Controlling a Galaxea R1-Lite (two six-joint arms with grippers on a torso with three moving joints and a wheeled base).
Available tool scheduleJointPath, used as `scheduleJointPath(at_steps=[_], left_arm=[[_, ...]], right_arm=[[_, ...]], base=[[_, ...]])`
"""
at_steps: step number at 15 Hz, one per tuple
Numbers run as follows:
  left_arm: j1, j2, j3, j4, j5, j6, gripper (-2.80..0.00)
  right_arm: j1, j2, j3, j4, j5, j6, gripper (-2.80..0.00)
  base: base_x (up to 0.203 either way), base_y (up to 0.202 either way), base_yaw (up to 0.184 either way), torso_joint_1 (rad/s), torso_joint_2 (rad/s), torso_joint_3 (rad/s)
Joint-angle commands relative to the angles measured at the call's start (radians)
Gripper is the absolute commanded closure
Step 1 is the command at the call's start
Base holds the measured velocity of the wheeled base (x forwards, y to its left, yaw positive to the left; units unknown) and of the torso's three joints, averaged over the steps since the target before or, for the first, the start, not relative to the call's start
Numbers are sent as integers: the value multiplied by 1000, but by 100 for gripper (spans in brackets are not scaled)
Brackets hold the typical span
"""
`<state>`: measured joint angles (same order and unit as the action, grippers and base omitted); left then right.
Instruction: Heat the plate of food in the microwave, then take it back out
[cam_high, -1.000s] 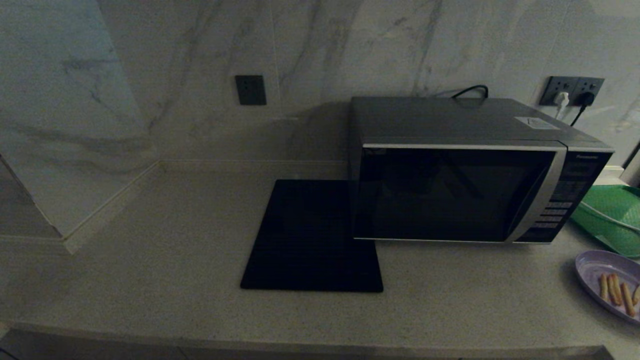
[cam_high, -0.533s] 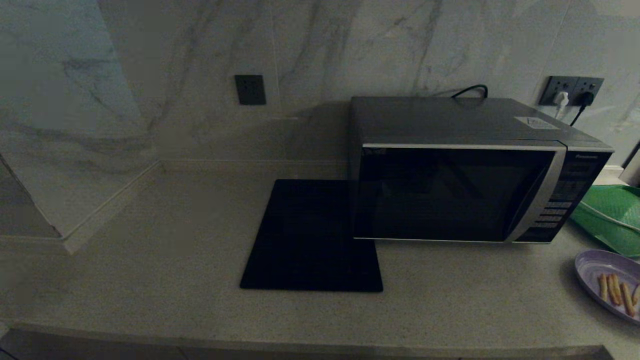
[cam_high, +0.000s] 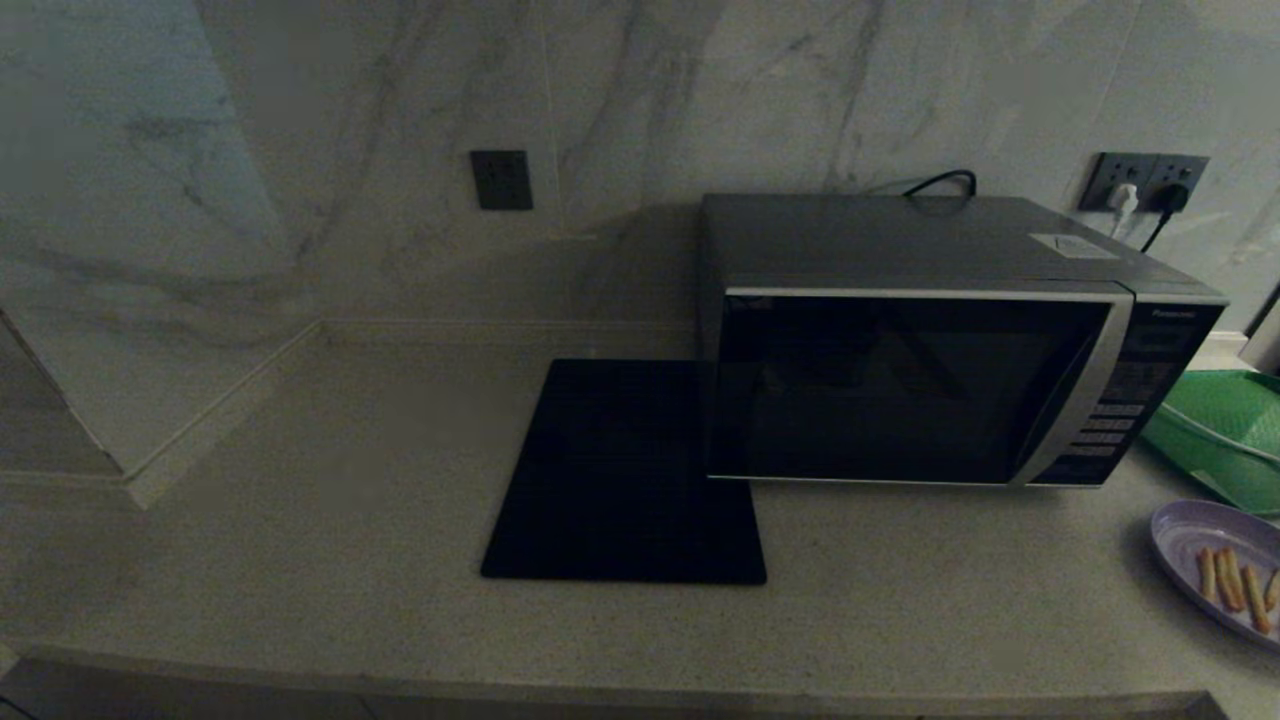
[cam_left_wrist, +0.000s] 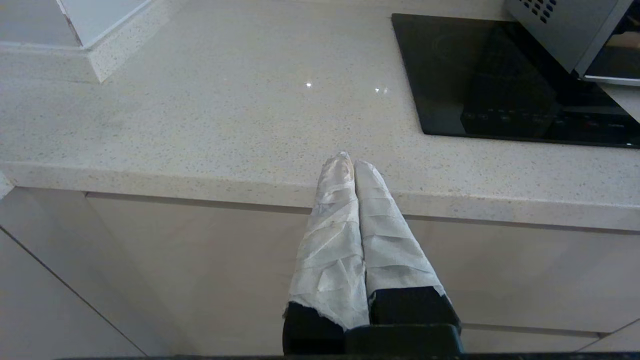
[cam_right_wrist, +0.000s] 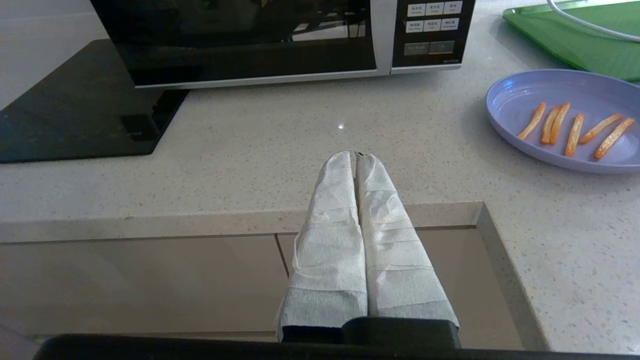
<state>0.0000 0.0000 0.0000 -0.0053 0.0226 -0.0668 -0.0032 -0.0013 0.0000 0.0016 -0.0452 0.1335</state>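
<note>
Marble walls back a pale speckled worktop (cam_high: 300, 560) in my head view. On it the microwave (cam_high: 950, 340) stands with its door shut, a black mat (cam_high: 620, 480) just beside it on my left, a green tray (cam_high: 1225, 425) on its other side. The plate (cam_high: 1215, 560) with fries sits in front of the tray, at the far right edge, clear of the microwave. Neither arm shows, so I judge nothing is started: the door must come open first.

From my left wrist, the left gripper (cam_left_wrist: 352, 160) hangs off the worktop's front edge with its wrapped fingers pressed together, empty, parked.

From my right wrist, the right gripper (cam_right_wrist: 356, 156) hovers at the front edge, fingers likewise pressed together on nothing. The plate (cam_right_wrist: 565, 120) lies near, off to one side; the microwave's button panel (cam_right_wrist: 432, 30) faces me. Nothing stands between gripper and door; I would need to spread the fingers before any grasp.
</note>
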Motion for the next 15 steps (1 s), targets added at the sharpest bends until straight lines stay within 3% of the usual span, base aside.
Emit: scheduleJointPath(at_steps=[1, 15], left_arm=[[0, -2, 0, -1, 0, -1, 0], [0, -2, 0, -1, 0, -1, 0]], right_arm=[[0, 1, 2, 0, -1, 0, 0], [0, 1, 2, -2, -4, 3, 0]], base=[[0, 0, 0, 0, 0, 0], [0, 0, 0, 0, 0, 0]])
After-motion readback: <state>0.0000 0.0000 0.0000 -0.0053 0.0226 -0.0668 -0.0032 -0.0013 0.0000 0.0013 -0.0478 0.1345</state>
